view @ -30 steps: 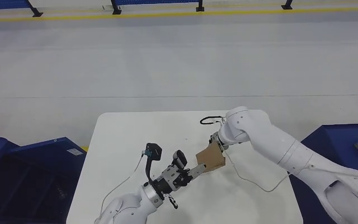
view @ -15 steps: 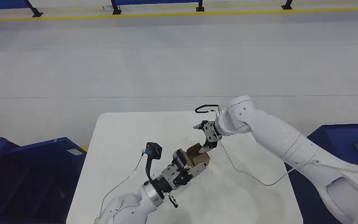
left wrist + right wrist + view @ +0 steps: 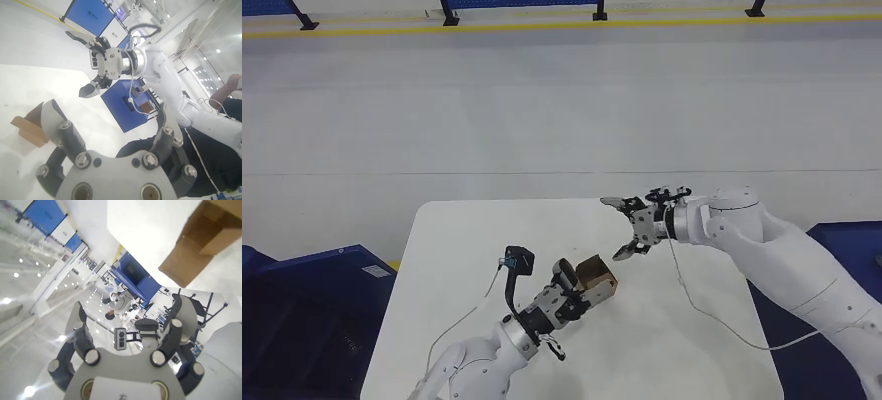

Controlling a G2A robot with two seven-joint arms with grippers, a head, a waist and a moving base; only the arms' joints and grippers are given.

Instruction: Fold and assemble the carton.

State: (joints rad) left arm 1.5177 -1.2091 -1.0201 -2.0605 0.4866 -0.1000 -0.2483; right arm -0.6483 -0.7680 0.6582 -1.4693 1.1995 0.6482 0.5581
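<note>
Top view puts our left tool (image 3: 575, 292) nearest, spread wide and holding nothing, with the brown carton (image 3: 596, 276) just beside it on the white surface (image 3: 462, 260). Farther out, our right tool (image 3: 634, 228) hangs wide and empty, apart from the carton. We judge the body roughly squared but one end unclosed, so flap folding is left.
</note>
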